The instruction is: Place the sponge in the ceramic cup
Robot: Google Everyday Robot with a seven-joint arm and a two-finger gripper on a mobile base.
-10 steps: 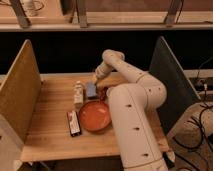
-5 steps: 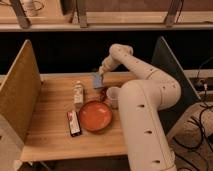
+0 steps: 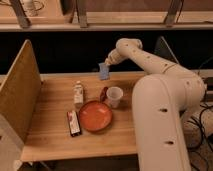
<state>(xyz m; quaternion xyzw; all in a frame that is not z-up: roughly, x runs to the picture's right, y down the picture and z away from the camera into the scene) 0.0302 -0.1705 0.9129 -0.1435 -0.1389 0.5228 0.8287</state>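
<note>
The blue sponge [image 3: 104,71] hangs in the air above the back of the wooden table, held by my gripper [image 3: 106,66] at the end of the white arm. The ceramic cup [image 3: 115,96], whitish with a dark reddish object on its left, stands upright on the table below and slightly right of the sponge. The sponge is lifted well above the cup and does not touch it.
An orange plate [image 3: 95,116] lies just in front of the cup. A slim white bottle [image 3: 78,92] stands to its left, and a black-and-red packet [image 3: 74,122] lies near the front. A tall board [image 3: 17,92] walls the table's left side. The arm's body fills the right.
The gripper rose from the table with the sponge and has swung it right and up, away from the bottle and toward the space above the cup.
</note>
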